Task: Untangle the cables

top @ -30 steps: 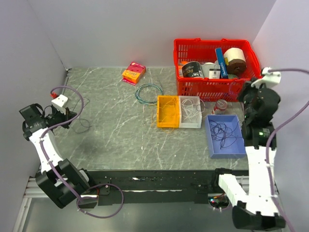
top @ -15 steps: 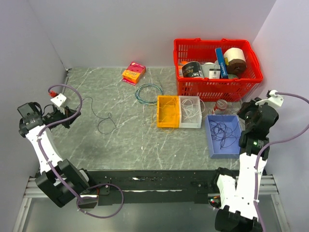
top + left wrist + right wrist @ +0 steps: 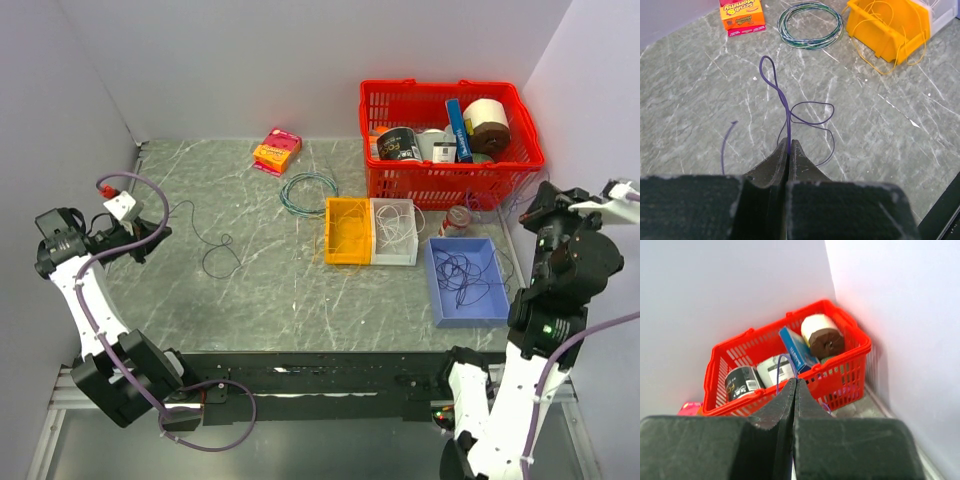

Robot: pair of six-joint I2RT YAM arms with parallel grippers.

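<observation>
My left gripper (image 3: 152,233) is at the far left of the table, shut on a dark purple cable strand (image 3: 205,262) that lies in loose loops on the tabletop. In the left wrist view the strand (image 3: 786,107) loops out from the closed tips of the left gripper (image 3: 789,142). My right gripper (image 3: 547,194) is raised at the far right beside the red basket, shut on a thin purple strand that loops above its tips (image 3: 781,362). More dark strands lie in the blue tray (image 3: 436,285). Yellow strands fill the yellow bin (image 3: 331,232) and white ones the clear bin (image 3: 411,232).
A red basket (image 3: 448,182) of cans, a box and a tape roll stands at the back right. A blue-green wire coil (image 3: 307,190) and an orange-pink box (image 3: 277,151) lie at the back centre. A can (image 3: 456,219) stands by the blue tray.
The right arm has lifted from over the blue tray and swung up and right with its strand. The left gripper has risen slightly, and the purple strand now lies looped on the table.
</observation>
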